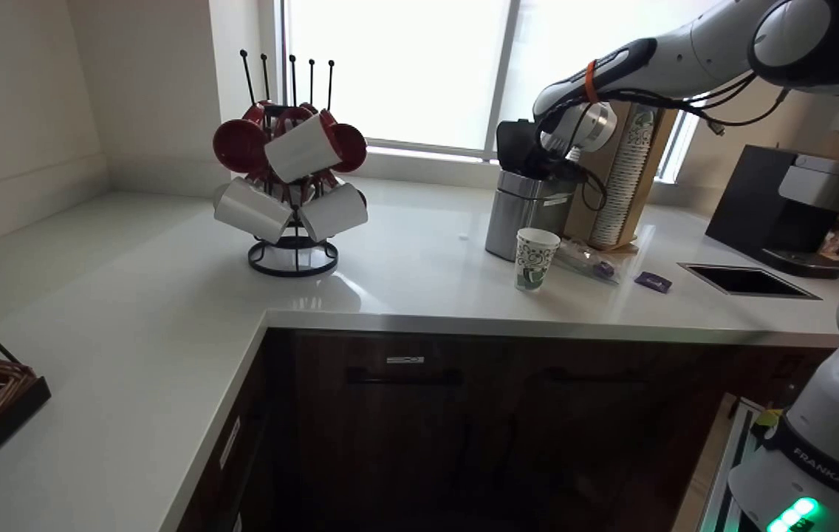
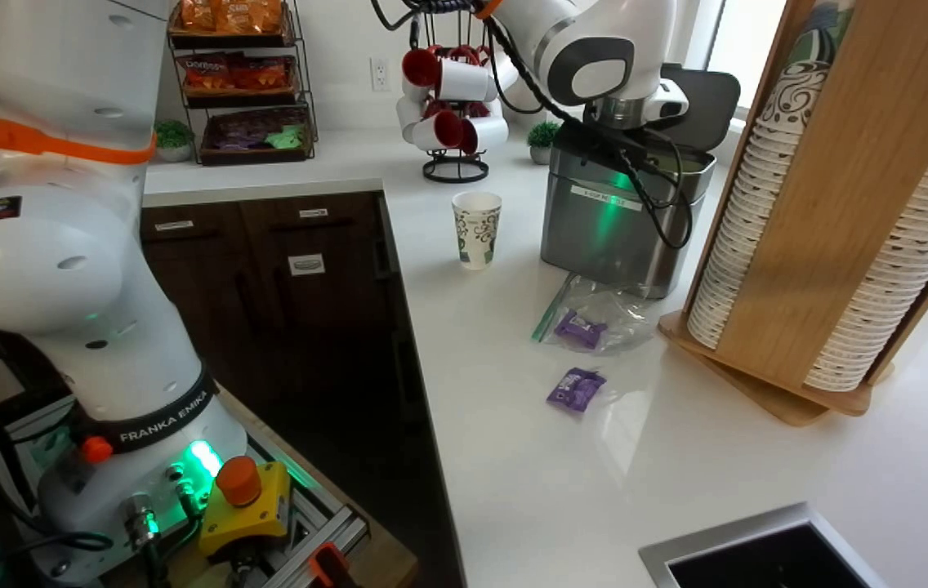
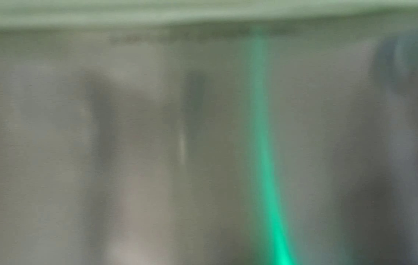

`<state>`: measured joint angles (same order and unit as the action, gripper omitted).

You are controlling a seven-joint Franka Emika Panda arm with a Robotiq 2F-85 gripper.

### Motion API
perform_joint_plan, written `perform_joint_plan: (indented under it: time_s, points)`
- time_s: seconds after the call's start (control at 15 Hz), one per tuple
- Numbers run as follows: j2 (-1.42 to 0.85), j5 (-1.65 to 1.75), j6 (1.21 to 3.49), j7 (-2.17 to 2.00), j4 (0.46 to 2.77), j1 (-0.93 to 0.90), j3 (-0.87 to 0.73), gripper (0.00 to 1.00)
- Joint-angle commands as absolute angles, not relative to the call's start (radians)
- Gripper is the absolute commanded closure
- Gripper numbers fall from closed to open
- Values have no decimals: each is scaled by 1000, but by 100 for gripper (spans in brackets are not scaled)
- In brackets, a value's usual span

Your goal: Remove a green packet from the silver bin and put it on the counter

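The silver bin (image 1: 512, 222) (image 2: 595, 224) stands on the counter (image 1: 412, 251) (image 2: 497, 408) with its dark lid (image 2: 701, 102) raised. My gripper (image 2: 615, 140) reaches down into the bin's open top. Its fingers are hidden by the bin wall in both exterior views. The wrist view is filled by a blurred grey metallic surface, likely the bin (image 3: 209, 147), with a green light streak and a pale rim along the top. No fingers show there. The green packet is not seen. It is hidden or out of view.
A paper cup (image 1: 535, 258) (image 2: 477, 230) stands close to the bin. A clear bag (image 2: 619, 318) and a purple packet (image 2: 577, 389) lie nearby. A wooden cup holder (image 2: 807, 245) stands beside the bin. A mug rack (image 1: 294, 255) and snack rack (image 2: 256, 159) stand farther off.
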<state>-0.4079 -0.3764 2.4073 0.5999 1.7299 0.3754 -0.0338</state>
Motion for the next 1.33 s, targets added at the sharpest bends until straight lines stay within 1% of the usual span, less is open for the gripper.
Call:
perform_joint_plan:
  time_s: [0.0, 0.53, 1.27]
  points:
    - [-419, -355, 2379, 566, 1717, 367, -40, 0]
    - [-430, -198, 2200, 382, 1675, 325, -90, 0]
    - [-470, -140, 2033, 290, 1586, 311, -107, 0]
